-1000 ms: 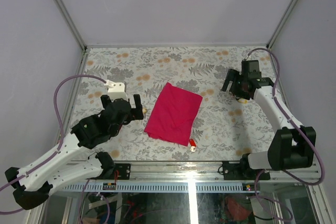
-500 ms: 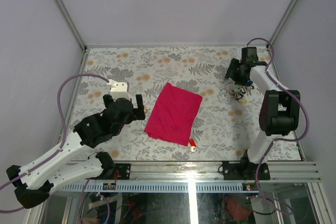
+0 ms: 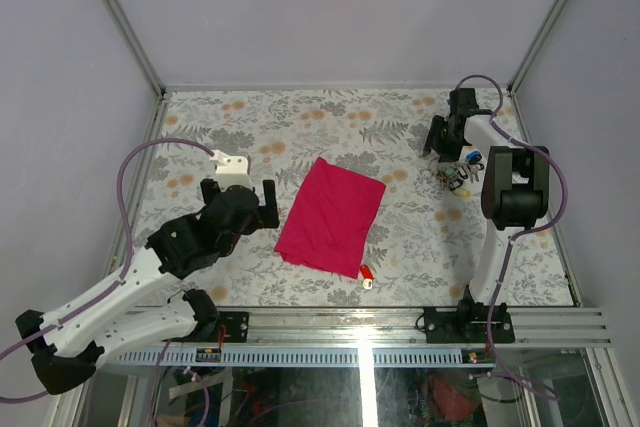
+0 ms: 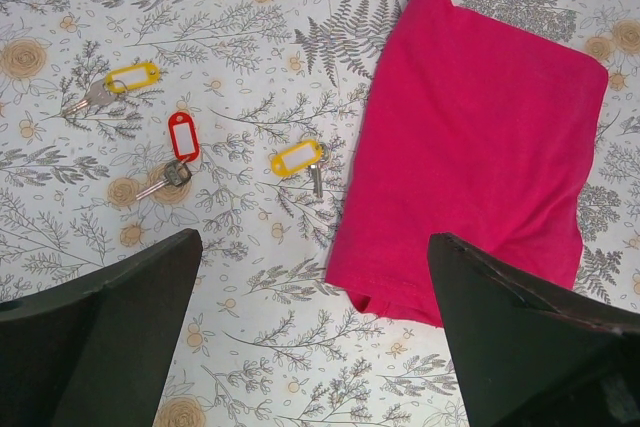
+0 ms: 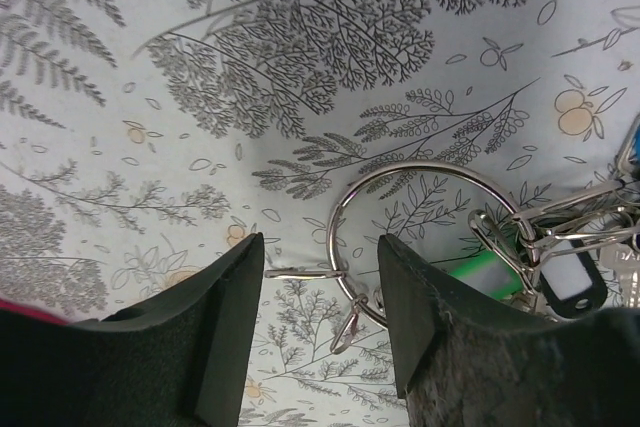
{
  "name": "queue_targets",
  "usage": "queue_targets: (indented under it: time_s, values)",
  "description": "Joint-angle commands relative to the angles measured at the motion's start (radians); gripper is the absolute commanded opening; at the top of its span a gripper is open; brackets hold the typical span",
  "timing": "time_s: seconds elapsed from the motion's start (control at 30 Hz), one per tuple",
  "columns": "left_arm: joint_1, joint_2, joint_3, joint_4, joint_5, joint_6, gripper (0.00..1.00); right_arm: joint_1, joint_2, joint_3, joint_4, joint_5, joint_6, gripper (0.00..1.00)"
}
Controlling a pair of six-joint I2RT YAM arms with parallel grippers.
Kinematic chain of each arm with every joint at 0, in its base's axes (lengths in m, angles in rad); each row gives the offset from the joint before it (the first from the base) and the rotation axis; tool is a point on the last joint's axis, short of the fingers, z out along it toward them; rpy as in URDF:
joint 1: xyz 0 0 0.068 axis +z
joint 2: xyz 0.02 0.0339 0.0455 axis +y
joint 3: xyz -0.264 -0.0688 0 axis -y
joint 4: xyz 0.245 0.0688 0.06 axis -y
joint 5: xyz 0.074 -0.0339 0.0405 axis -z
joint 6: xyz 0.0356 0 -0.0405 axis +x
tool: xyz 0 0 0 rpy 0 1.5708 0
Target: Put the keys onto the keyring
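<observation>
Ok, scene: two arms over a floral table [image 3: 400, 237]; we read it left to right.
left gripper [image 3: 238, 199]: jaws as wide apart as they go, holding nothing, hanging above the table left of the cloth.
tagged keys [image 4: 180, 142]: three lie flat on the table under the left gripper, seen in its wrist view. We see a yellow tag, then a red tag, then another yellow tag. All three lie apart from each other, and the last is just beside the cloth's edge.
cloth [image 3: 330, 215]: magenta, lying flat mid-table between the two arms.
red-headed key [image 3: 366, 274]: on the table just beside the cloth's near corner, well apart from the keyring.
right gripper [image 3: 445, 137]: far right of the table, low over the keyring. Its fingers stand part-way apart with a clear gap. The ring's left rim sits in that gap, and we can't tell whether either pad touches it.
keyring [image 3: 455, 174]: flat on the table at far right. The silver ring is on the side toward the gripper. The bunch, with a green tag [image 5: 485, 275] and a black tag [image 5: 575, 285], is on its other side.
</observation>
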Motion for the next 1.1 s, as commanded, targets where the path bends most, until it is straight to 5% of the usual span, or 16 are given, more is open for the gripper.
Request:
queue_targets:
  time_s: [0.0, 1.07]
  values:
    - [0.006, 0.009, -0.005, 0.056, 0.009, 0.016, 1.00, -0.001, 0.045, 0.051, -0.040, -0.023, -0.036, 0.56]
    - [0.005, 0.022, -0.005, 0.063, 0.031, 0.024, 1.00, 0.089, -0.032, -0.137, -0.118, 0.148, -0.086, 0.43]
